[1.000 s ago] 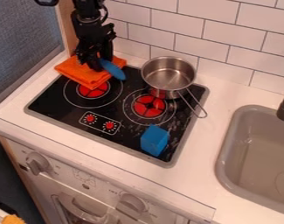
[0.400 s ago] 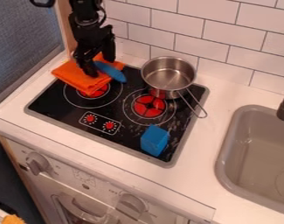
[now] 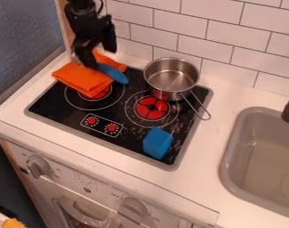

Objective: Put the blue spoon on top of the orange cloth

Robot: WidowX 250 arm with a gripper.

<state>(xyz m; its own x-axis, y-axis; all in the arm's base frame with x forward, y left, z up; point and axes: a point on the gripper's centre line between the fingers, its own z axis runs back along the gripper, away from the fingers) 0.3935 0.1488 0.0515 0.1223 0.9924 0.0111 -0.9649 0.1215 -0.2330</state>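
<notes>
1. The gripper (image 3: 102, 58) hung above the far part of the orange cloth (image 3: 81, 80), its two fingers spread well apart, and nothing could be seen pinched between them.
2. The blue spoon (image 3: 113, 73) lay just below the gripper, across the cloth's right-hand side. One end rested over the orange folds; the broader, rounded end stuck out past the cloth's edge, over the black stove top (image 3: 57, 107).
3. The main step looked done: the spoon was on the cloth, at least in part, and seemed to have been let go. If the whole spoon was meant to lie on the fabric, a small nudge inward was left; otherwise only drawing the arm (image 3: 84, 20) clear was wanting. A brush from a fingertip on the way out could have tipped the spoon off the edge.
4. The inner end of the spoon was hard to make out near the dark finger, so how much of its length the cloth bore could not be told. Nor was it clear whether the rounded end touched the stove or stood a little above it.
5. Farther out, the steel saucepan (image 3: 155, 73) and the blue block (image 3: 157, 143) sat apart from the cloth. The sink (image 3: 230, 144) was cut off at the right edge, and the arm at the top.
</notes>
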